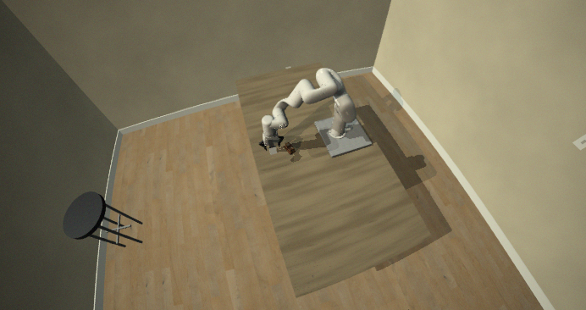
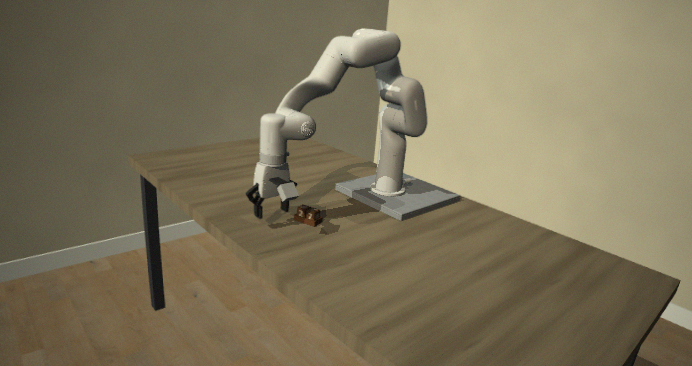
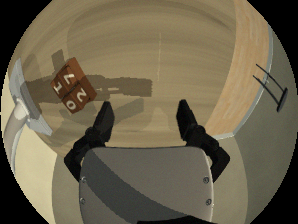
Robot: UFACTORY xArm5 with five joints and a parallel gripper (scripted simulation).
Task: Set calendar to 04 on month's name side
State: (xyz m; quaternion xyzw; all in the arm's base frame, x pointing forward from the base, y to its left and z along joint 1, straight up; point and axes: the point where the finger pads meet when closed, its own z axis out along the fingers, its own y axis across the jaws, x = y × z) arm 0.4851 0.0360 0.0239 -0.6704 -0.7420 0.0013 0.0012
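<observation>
The claw (image 1: 271, 144) (image 2: 271, 213) (image 3: 145, 111), its fingers wide apart and empty, is hovering beside the calendar (image 1: 290, 148) (image 2: 308, 215) (image 3: 73, 85), which is sitting on the desk (image 1: 339, 200) (image 2: 400, 266) (image 3: 150, 45) between the claw and the arm's base plate (image 1: 365, 142) (image 2: 447, 197) (image 3: 44, 126).

Arm (image 1: 301, 93) (image 2: 330, 68): white, rounded tubular links; grey band above the gripper (image 2: 271, 215) (image 3: 145, 111) (image 1: 271, 146). Gripper: black fingers; screws at three and nine o'clock.

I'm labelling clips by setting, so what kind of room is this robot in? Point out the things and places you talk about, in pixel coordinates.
Probably a plain indoor test room or small lab: a robot arm (image 1: 302, 91) (image 2: 325, 71) bolted or set on a grey base plate (image 1: 355, 146) (image 2: 400, 212), a long wooden table (image 1: 339, 217) (image 2: 450, 276) under it, and a lone black stool (image 1: 84, 215) on the plank floor (image 1: 190, 234) (image 2: 100, 316).
</observation>
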